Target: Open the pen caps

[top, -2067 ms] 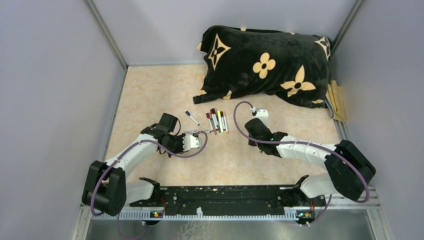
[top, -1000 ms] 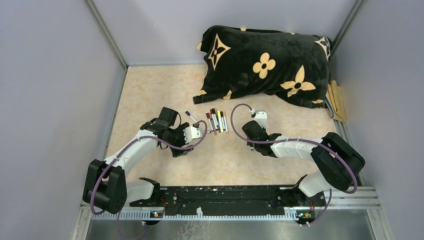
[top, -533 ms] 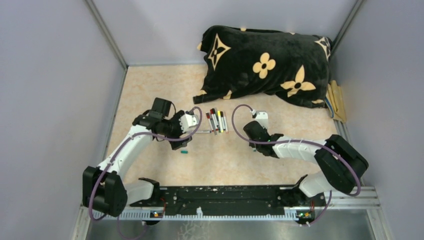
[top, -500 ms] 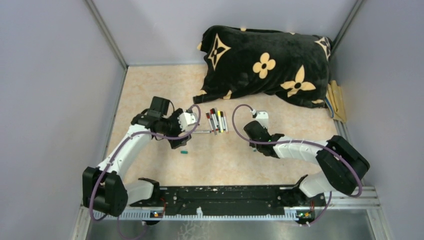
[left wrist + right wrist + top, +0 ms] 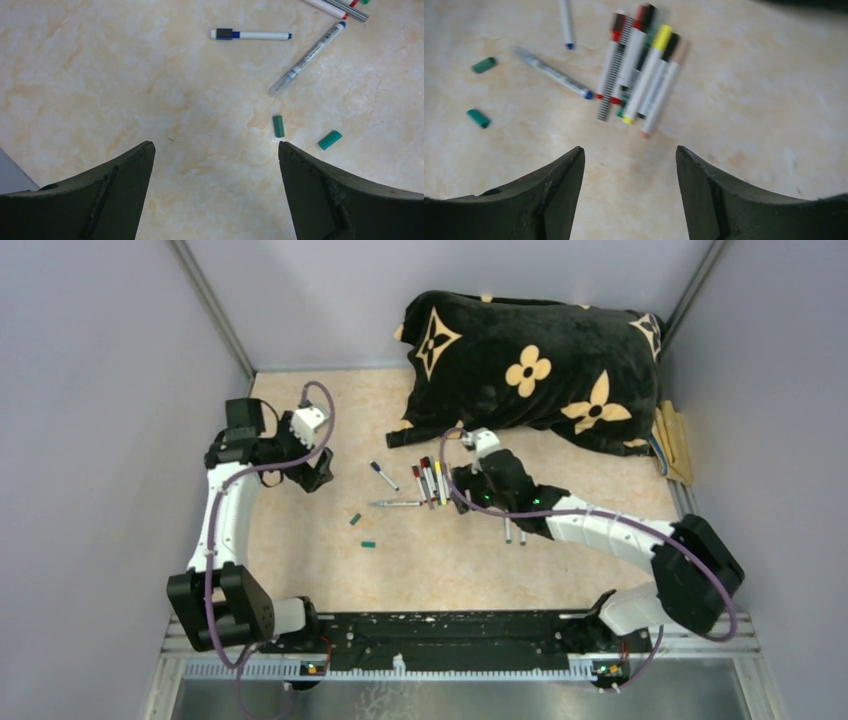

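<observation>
The left gripper [image 5: 215, 146] is hovering spread and empty near two loose green pen caps [image 5: 278, 126], the right gripper [image 5: 630, 150], likewise spread, hanging over clustered pens [image 5: 644, 65] on the table [image 5: 100, 75].

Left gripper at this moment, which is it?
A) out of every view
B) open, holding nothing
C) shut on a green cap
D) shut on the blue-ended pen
B: in the left wrist view the left gripper stands wide open over the bare table, while the green cap, the teal cap and the blue-ended pen lie loose on the table.
</observation>
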Robot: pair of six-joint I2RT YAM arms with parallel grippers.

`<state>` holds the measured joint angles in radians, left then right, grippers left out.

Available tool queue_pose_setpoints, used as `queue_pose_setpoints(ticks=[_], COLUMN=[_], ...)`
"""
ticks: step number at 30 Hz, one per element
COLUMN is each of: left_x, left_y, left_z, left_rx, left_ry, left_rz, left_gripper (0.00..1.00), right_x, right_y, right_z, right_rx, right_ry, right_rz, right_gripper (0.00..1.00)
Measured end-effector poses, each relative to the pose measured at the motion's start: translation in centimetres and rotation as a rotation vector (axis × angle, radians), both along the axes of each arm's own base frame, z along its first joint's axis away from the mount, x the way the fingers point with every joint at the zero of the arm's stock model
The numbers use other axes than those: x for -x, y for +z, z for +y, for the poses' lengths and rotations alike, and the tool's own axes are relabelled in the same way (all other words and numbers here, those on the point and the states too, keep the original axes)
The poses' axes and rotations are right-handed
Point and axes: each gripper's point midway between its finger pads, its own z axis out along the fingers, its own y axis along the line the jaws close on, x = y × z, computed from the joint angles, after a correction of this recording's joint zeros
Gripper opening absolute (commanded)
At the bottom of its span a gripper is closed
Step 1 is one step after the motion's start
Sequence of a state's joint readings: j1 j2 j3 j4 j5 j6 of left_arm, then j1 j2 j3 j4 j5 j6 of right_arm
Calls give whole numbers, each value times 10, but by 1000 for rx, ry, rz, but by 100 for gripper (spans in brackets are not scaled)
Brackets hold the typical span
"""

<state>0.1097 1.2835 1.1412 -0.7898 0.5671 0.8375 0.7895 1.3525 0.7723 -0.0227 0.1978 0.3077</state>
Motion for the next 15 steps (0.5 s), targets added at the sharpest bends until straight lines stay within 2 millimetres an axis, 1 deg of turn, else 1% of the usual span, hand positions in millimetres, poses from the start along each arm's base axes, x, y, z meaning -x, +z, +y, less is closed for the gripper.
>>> queue_pose_setpoints(ticks=[2,3,4,5,7,9,12,15], left_x=[-4,-5,-6,-7,-8,-7,-4,-1], left_y=[1,0,-1,-3,-6,-10,-11,-8], left_z=[15,21,27,32,41,47,53,55], left_rx=[32,47,64,78,102,112,121,125], left_ry=[56,77,98,117,149,169,199,208], left_rz=[14,25,40,55,85,111,131,133], left_gripper=[99,99,99,99,99,99,99,99], right_x=[-3,-4,-4,-4,-1,-3,-14,-21], right_y=[10,11,11,9,-1,-11,-23,-32], right_z=[33,45,61,73,96,114,139,153], right_rx=[-20,-23,-25,-25,-14,5,27,42], right_ry=[142,198,271,323,451,538,625,677], right_rz=[-28,-36,-43,-49,-32,-6,11,16], right_gripper=[70,70,70,70,70,70,69,69])
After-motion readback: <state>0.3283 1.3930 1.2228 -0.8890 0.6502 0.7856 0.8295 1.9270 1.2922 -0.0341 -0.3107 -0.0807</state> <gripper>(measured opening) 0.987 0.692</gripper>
